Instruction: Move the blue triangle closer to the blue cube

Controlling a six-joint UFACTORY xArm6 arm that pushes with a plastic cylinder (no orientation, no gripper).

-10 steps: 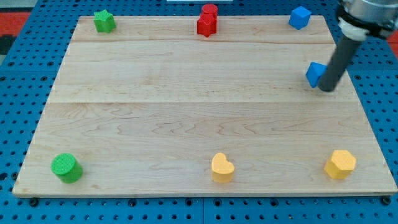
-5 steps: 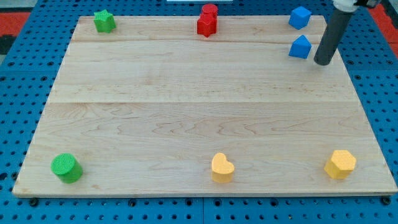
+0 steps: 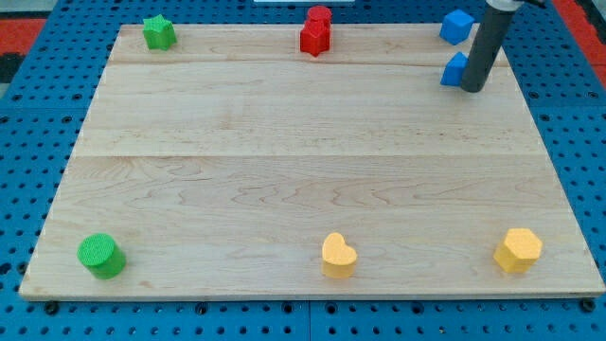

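The blue triangle [image 3: 454,70] lies near the view's top right, partly hidden behind my rod. The blue cube [image 3: 457,26] sits just above it at the board's top edge, a short gap away. My tip [image 3: 472,88] rests on the board at the triangle's lower right side, touching or nearly touching it.
A red block [image 3: 316,30] stands at the top middle and a green star [image 3: 158,32] at the top left. A green cylinder [image 3: 100,256] is at the bottom left, a yellow heart [image 3: 338,255] at the bottom middle, a yellow hexagon [image 3: 518,250] at the bottom right. The wooden board [image 3: 284,170] lies on a blue pegboard.
The blue triangle has been pushed up from mid right to just below the blue cube. My tip moved up with it, then shifted left against the triangle.
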